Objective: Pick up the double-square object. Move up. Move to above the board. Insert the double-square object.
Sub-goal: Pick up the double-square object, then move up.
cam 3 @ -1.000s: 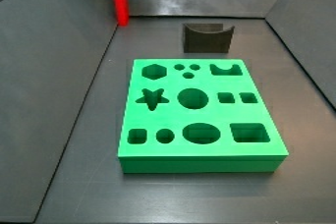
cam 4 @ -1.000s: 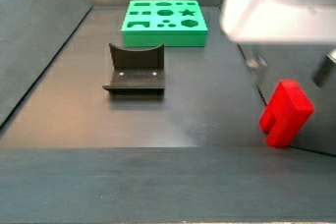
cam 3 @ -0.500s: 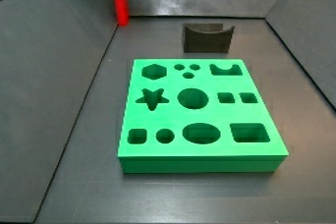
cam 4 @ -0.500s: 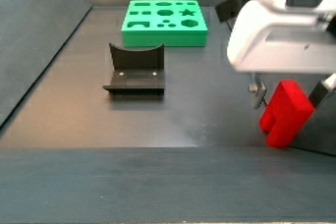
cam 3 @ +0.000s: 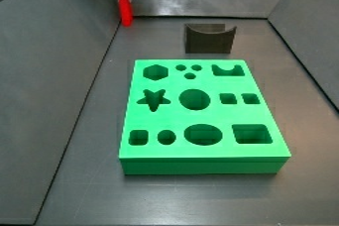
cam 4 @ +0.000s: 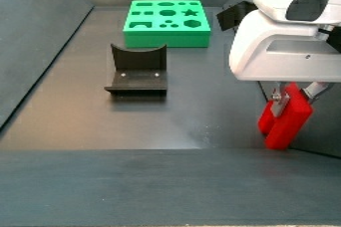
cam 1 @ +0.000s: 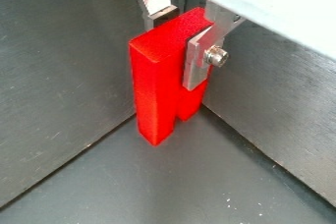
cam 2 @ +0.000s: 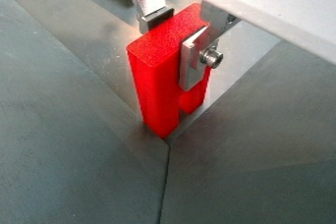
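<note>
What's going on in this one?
The arm's claw has come down over the double-square object, the red peg standing upright on the floor by the wall. Both wrist views show a silver finger on either side of its top; whether they already press on it is unclear. The peg is not lifted yet. The green board lies across the floor, its cut-outs empty, with the fixture between.

From the wrist we look closely down at the gripper point(cam 1: 184, 33) straddling the double-square object point(cam 1: 163, 81) in both wrist views. Our side views face each other across the floor, sharing the board point(cam 3: 205, 111), near in one, far point(cam 4: 167, 21) in its counterpart.
</note>
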You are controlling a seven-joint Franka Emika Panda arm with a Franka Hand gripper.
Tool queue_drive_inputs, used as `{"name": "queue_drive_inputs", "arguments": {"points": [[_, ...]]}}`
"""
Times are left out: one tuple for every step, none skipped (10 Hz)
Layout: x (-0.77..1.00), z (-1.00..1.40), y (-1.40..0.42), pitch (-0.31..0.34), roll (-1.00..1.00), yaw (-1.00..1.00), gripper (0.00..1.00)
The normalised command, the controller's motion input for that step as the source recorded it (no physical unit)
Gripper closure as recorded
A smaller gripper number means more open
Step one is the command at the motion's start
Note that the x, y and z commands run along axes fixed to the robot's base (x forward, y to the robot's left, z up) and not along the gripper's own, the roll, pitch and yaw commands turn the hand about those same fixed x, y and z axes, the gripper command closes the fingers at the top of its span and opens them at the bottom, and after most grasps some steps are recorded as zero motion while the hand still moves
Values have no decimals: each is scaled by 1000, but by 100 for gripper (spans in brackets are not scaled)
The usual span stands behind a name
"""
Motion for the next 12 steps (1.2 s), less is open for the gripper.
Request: {"name": "queue_drive_inputs", "arguments": {"points": [[0,0,0,0,0,0,100],[0,0,0,0,0,0,100],[0,0,0,0,0,0,100],[0,0,0,0,0,0,100],[0,0,0,0,0,0,100],[0,0,0,0,0,0,100],[0,0,0,0,0,0,100],[0,0,0,0,0,0,100],[0,0,0,0,0,0,100],[0,833,0,0,0,0,100],[22,799,-34,12,-5,-48,100],[13,703,-27,29,-1,-51,100]]}}
